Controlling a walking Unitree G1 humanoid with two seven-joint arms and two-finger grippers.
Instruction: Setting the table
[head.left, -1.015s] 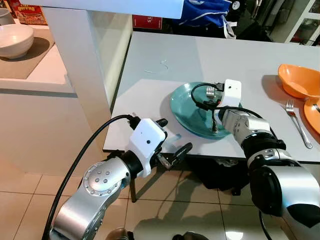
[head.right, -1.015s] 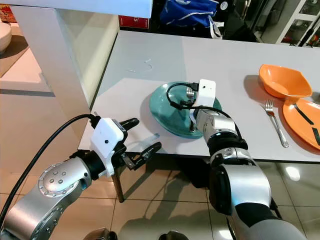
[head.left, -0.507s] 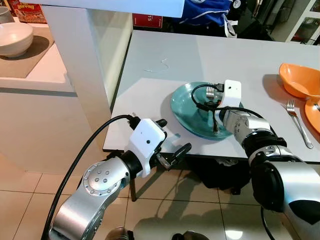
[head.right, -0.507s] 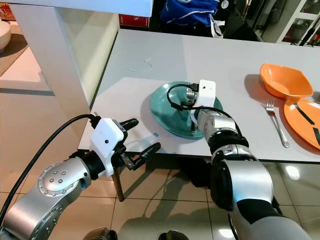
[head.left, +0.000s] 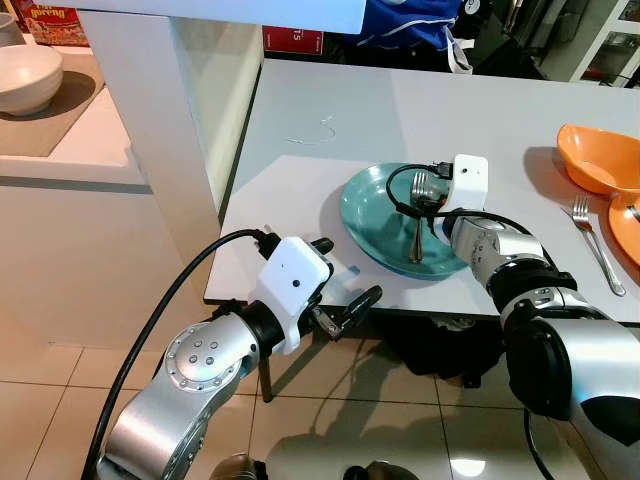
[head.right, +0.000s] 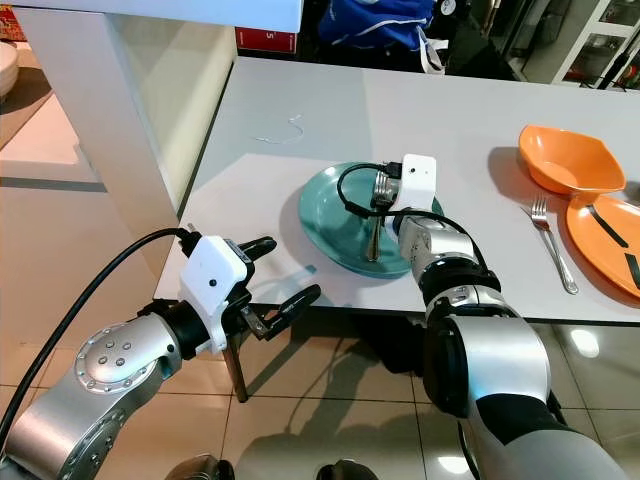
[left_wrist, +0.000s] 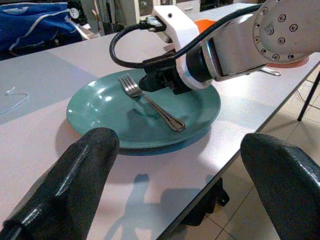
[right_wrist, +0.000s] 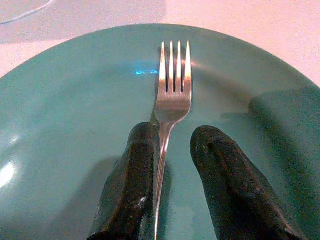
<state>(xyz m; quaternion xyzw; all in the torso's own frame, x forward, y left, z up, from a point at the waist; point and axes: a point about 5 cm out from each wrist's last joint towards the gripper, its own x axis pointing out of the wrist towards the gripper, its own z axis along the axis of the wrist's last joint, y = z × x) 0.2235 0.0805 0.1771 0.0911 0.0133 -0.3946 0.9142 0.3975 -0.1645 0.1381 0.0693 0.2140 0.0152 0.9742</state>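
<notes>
Left gripper (head.left: 342, 296): held off the table's near edge, fingers spread wide, holding nothing.
Right gripper (right_wrist: 170, 165): fingers slightly parted, low over the teal plate (head.left: 372, 215).
Fork (right_wrist: 172, 95): flat on the plate, handle between those 2 fingers, touching one.
Table (head.left: 300, 180): orange dishes (head.left: 598, 160) well beyond.

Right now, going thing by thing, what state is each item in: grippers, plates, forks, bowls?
Right gripper: low over the teal plate, fingers slightly parted, fork handle between them.
Left gripper: open, off the table's near edge, holding nothing.
Fork on teal plate: lying flat.
Teal plate: flat near the table's front edge.
Second fork: flat on table.
Orange bowl: upright, empty.
White bowl: upright on counter.
</notes>
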